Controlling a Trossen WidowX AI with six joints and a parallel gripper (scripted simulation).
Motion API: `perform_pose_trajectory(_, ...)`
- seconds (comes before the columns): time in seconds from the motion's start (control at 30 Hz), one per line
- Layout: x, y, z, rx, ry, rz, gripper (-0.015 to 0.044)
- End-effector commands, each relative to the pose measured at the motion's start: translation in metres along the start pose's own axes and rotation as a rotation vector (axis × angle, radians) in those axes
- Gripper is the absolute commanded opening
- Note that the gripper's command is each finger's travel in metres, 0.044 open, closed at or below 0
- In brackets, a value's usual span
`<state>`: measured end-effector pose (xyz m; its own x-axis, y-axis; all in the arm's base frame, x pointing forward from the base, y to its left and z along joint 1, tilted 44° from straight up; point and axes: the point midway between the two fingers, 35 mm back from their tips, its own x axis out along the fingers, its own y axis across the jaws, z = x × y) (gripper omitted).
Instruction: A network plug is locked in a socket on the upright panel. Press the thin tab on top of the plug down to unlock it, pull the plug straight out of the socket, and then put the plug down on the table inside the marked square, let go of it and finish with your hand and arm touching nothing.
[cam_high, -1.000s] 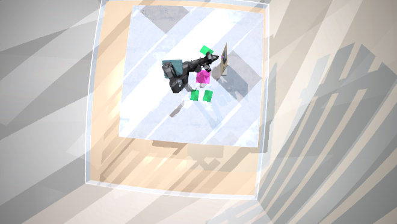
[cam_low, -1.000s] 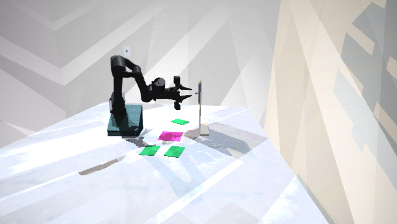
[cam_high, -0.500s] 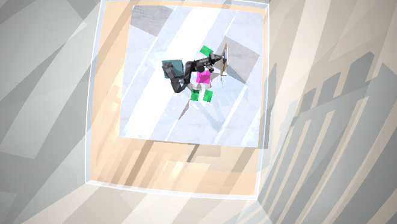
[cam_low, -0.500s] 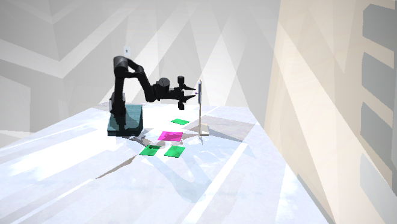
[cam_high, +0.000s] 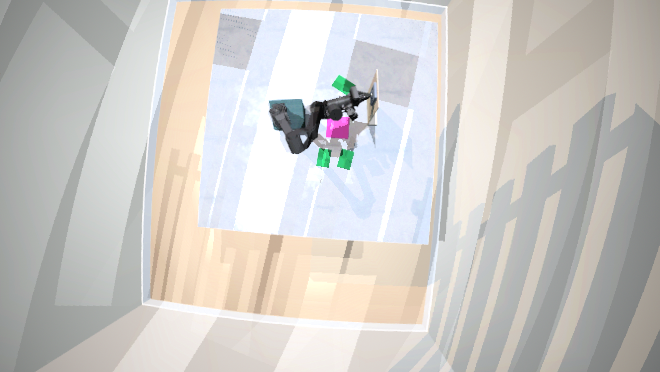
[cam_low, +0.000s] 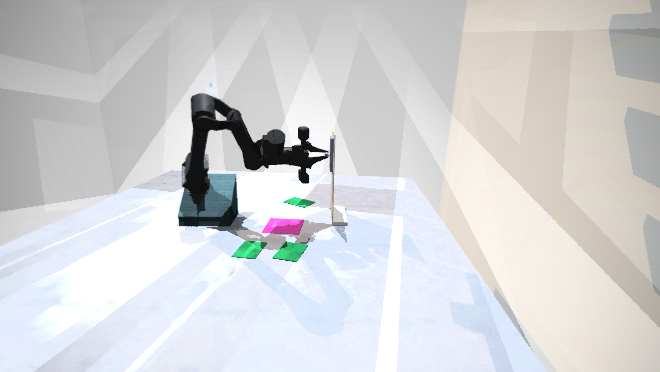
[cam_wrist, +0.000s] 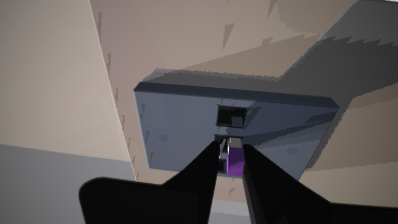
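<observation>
The purple network plug (cam_low: 326, 155) (cam_wrist: 235, 161) sits at the middle socket of the blue-grey faceplate (cam_low: 331, 162) (cam_wrist: 175, 130) on the upright panel (cam_high: 376, 77) (cam_low: 333, 195) (cam_wrist: 200, 30), between the fingertips of the gripper (cam_high: 369, 95) (cam_low: 327, 154) (cam_wrist: 230, 149), which stand narrowly apart; whether they clamp it I cannot tell. Below the black arm (cam_high: 314, 116) (cam_low: 200, 145), a magenta square (cam_high: 338, 128) (cam_low: 284, 226) lies flat on the table (cam_high: 260, 200) (cam_low: 200, 300), near three green squares, with the teal base block (cam_high: 299, 107) (cam_low: 227, 187) farther from the panel.
</observation>
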<state>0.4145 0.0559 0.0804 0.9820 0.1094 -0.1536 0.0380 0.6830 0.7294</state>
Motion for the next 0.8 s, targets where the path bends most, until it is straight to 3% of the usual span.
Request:
perform_pose_trajectory(0.0,0.0013,-0.0017,-0.0019,-0.007,0.007,-0.004,0.0044)
perform_pose_trajectory(0.23,0.0013,-0.0017,-0.0019,-0.007,0.007,-0.004,0.0)
perform_pose_trajectory(0.77,-0.0068,-0.0018,-0.0021,-0.007,0.008,-0.004,0.0)
